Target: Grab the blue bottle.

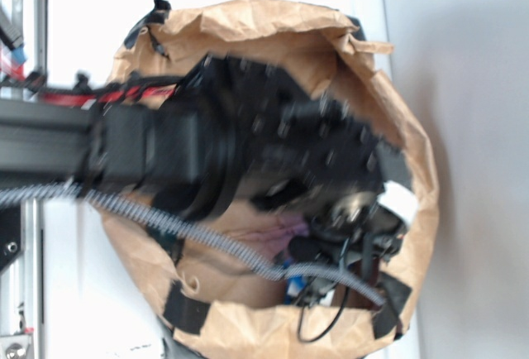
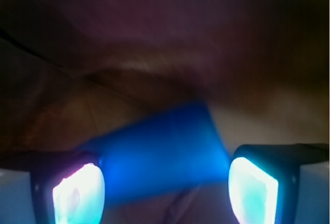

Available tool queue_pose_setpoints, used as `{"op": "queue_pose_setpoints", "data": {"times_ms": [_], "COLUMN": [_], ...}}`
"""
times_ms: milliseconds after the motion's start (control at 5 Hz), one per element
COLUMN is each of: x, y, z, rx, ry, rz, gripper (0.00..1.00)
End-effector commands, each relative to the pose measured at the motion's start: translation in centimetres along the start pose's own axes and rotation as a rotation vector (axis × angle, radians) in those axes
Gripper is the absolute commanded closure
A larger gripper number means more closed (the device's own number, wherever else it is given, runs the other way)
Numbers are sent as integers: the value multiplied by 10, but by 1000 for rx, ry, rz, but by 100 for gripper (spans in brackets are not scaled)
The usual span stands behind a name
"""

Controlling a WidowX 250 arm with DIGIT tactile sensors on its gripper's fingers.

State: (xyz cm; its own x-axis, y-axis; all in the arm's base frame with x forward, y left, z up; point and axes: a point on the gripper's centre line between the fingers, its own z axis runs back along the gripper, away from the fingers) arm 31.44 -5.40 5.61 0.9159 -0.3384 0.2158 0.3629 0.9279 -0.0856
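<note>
wrist view: the gripper (image 2: 165,182) is showing two glowing pads, one (image 2: 77,195) at 7 o'clock and the other at 5 o'clock, standing wide apart. the blue bottle (image 2: 162,149) is lying between them, blurred, running tilted from low near the 7 o'clock pad up toward 1 o'clock. its lower end is sitting just beside the 7 o'clock pad; its right edge is coming near the 5 o'clock pad. contact on either side cannot be told through the blur. brown paper (image 2: 77,110) is filling the field behind the bottle, creased and dim.

exterior view: the black arm (image 1: 165,156) is reaching in from 9 o'clock and hanging over a crumpled brown paper bag (image 1: 248,20) with its mouth open. the arm's body is covering most of the bag's inside, and the gripper end is sitting toward 4 o'clock, blurred. a small blue patch (image 1: 291,277) is showing near 6 o'clock inside the bag; whether it is the bottle cannot be told. a grey coiled cable (image 1: 165,222) is trailing across the bag from 9 o'clock toward 5 o'clock.
</note>
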Motion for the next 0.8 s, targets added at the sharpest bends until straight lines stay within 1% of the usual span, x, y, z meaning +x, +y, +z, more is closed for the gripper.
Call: {"op": "queue_pose_setpoints", "data": {"times_ms": [0,200,400,600], "x": [-1,3,11,18], "y": [-18,-15,-4,12], "z": [-4,0,16,37], "rx": [108,84,26,-13], "ry": [-23,-44,-50,-64], "rz": [141,135,158,294], "gripper": [0,0,0,0]}}
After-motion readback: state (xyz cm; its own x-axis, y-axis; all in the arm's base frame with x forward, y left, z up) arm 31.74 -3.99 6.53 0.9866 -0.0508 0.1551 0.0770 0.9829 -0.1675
